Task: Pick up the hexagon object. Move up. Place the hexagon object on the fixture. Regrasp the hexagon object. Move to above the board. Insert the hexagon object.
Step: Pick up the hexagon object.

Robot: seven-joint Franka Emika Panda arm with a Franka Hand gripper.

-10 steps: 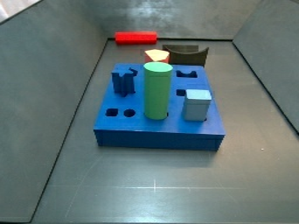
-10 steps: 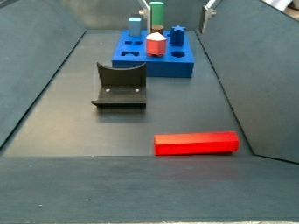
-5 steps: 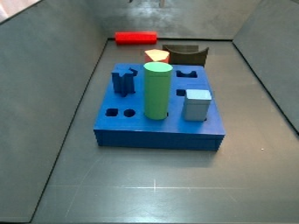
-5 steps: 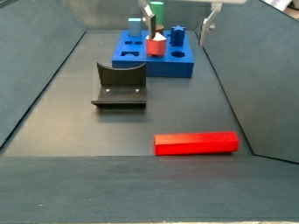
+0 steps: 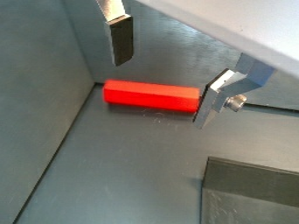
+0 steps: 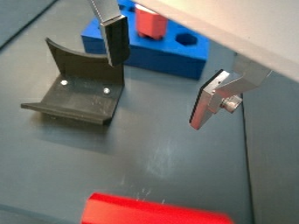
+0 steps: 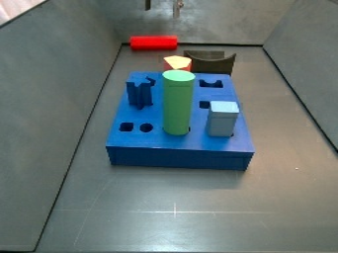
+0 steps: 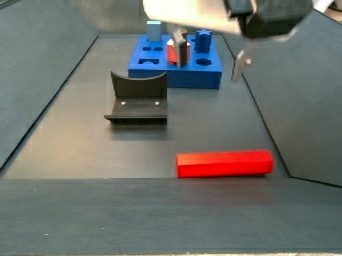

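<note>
The hexagon object [image 8: 225, 163] lies flat on the dark floor of the bin, close to one end wall and well apart from the board [image 7: 183, 139]. In a wrist view it shows as a red bar [image 5: 149, 94] between the two fingers but below them, untouched. The pincer [image 5: 163, 74] hangs above it, spread wide, with nothing between its silver plates.

The fixture [image 8: 138, 98] stands on the floor between the red bar and the board, its notch facing up; in a side view only its dark top edge [image 7: 209, 59] shows behind the board. On the board stand a tall green cylinder [image 7: 179, 102], a grey-blue cube [image 7: 222, 119] and a dark blue peg [image 7: 140, 93]; a red block with a pale top sits at its far edge. Nothing lies between the pincer and the bar.

No writing or labels are readable. A side view shows the pincer's white body [image 8: 214, 15] large and near; in another side view only its tips [image 7: 161, 5] reach into view.
</note>
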